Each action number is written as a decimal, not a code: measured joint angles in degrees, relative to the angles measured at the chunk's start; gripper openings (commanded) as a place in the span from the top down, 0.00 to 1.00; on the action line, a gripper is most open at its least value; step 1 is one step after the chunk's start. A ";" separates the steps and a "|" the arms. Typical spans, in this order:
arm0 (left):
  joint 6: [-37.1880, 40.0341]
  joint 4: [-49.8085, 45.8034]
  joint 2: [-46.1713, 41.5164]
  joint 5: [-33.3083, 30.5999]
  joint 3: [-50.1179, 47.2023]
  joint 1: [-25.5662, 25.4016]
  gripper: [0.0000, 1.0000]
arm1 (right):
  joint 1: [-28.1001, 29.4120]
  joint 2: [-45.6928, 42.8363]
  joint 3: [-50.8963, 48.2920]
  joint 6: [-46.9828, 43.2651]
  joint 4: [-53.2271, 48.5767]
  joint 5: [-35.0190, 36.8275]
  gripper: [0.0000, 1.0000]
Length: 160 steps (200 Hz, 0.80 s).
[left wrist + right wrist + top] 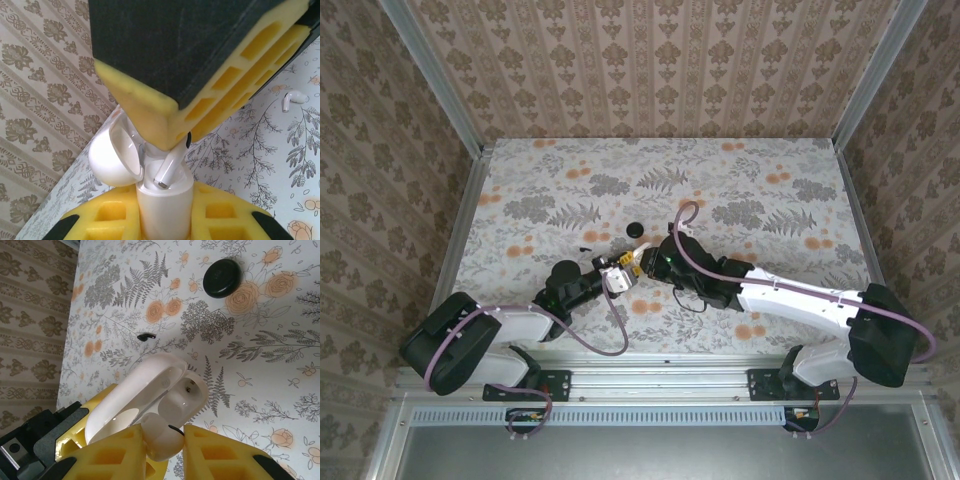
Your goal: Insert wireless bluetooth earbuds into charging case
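Item 1 – earbud [169, 169]: white, with a short stem ending in a silver tip. It sits tilted, tip down at the mouth of the case. I cannot tell whether the tip touches the well. My right gripper [167, 447] is closed on its rounded head, the yellow fingers [225, 457] pressed to either side, and it comes down over my left gripper from above.

Item 2 – charging case [165, 200]: white, glossy and upright, directly under the earbud. Its body is clamped narrow between the fingers of my left gripper [165, 222]. The lid [112, 160] is swung open and hangs off the side of the case, hollow face up. Seen from my right wrist, one well of the case is bare, just ahead of my right fingertips.

Item 3 – second earbud [292, 98]: white, the same make. It lies flat on the table [280, 390] out past my left gripper's fingers, well apart from the case, with nothing holding it.

Item 4 – black round disc [221, 278]: flat on the floral tabletop, farther out beyond my right gripper and well apart from the case.

Item 5 – small black piece [146, 336]: on the table beyond the open lid, apart from the disc. It is too small to make out.
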 measured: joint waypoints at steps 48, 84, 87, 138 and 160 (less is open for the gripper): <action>0.02 -0.15 -0.17 -0.52 0.00 -0.31 1.00 | 0.63 1.62 2.69 0.09 -3.26 0.94 0.77; 0.02 -0.90 -0.26 -0.68 0.00 -0.31 1.00 | 1.05 2.97 3.50 0.90 -3.78 1.44 0.76; 0.02 -0.92 -0.26 -0.68 0.00 -0.31 1.00 | 1.05 3.02 3.52 0.90 -3.78 1.44 0.75; 0.00 -1.03 -0.42 -0.87 0.00 -0.31 1.00 | 1.16 3.06 3.19 1.33 -2.51 1.62 0.64; 0.00 -0.92 -0.42 -1.03 0.00 -0.31 1.00 | 1.16 2.38 2.34 1.29 -1.79 2.08 0.61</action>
